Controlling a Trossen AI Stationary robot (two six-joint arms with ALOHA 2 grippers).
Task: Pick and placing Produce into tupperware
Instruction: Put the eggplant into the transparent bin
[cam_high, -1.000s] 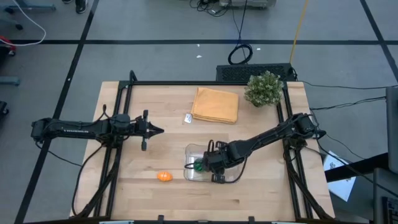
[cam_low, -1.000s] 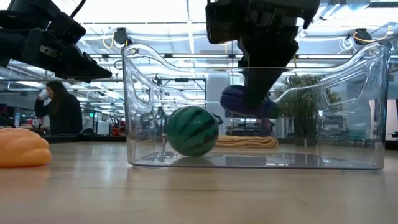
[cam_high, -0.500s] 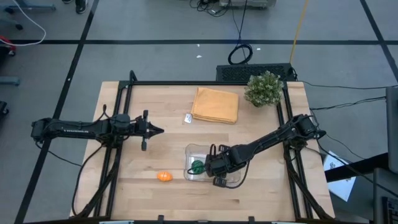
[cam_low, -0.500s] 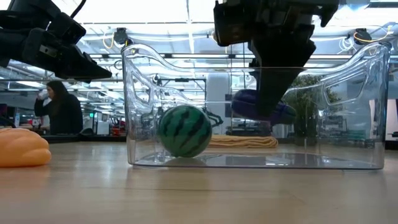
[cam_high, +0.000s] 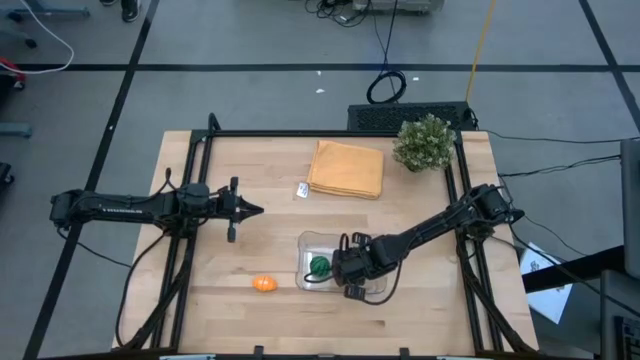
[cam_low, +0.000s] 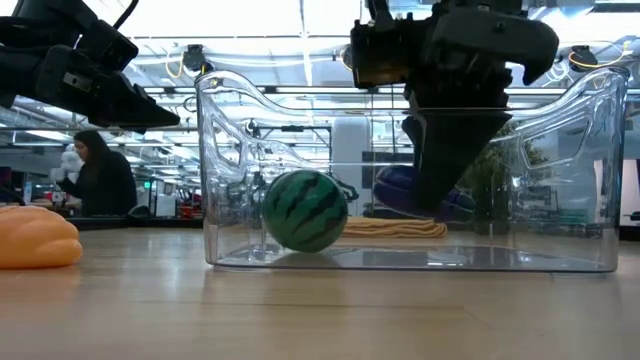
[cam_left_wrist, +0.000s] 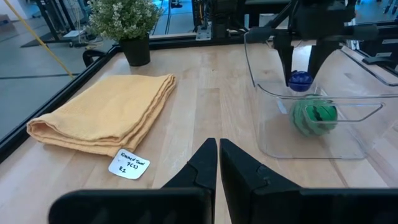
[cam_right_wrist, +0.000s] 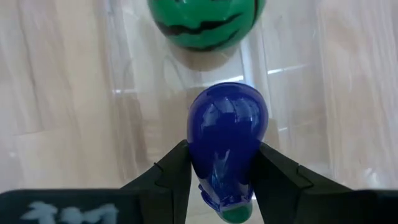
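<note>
The clear tupperware (cam_high: 305, 241) stands on the table's near middle. The dark-green striped ball (cam_low: 305, 210) rests on its floor. My right gripper (cam_low: 440, 195) reaches down inside the tupperware, shut on the purple-blue eggplant (cam_right_wrist: 227, 137), right beside the ball (cam_right_wrist: 202, 22). The orange piece (cam_high: 263, 283) lies on the table, left of the tupperware. My left gripper (cam_left_wrist: 218, 155) is shut and hovers over the table's left half, holding nothing. My right gripper pinches the eggplant between its two fingers (cam_right_wrist: 177, 171), on the narrower part near its green stem end (cam_right_wrist: 233, 214). The fingers come from above, pointing down into the tupperware. The eggplant lies roughly level, its fat end (cam_low: 392, 188) toward the ball, above the floor.
A folded orange-tan cloth (cam_high: 346, 168) and a small paper tag (cam_high: 303, 189) lie toward the far edge, with a potted plant (cam_high: 423, 143) at the far right corner. Black rails run along the table's left and right sides. A person (cam_low: 98, 175) sits beyond the table.
My right gripper has moved down and slightly toward the table's right, carrying the eggplant lower inside the tupperware. The green ball has rocked a little on the tupperware's floor.
</note>
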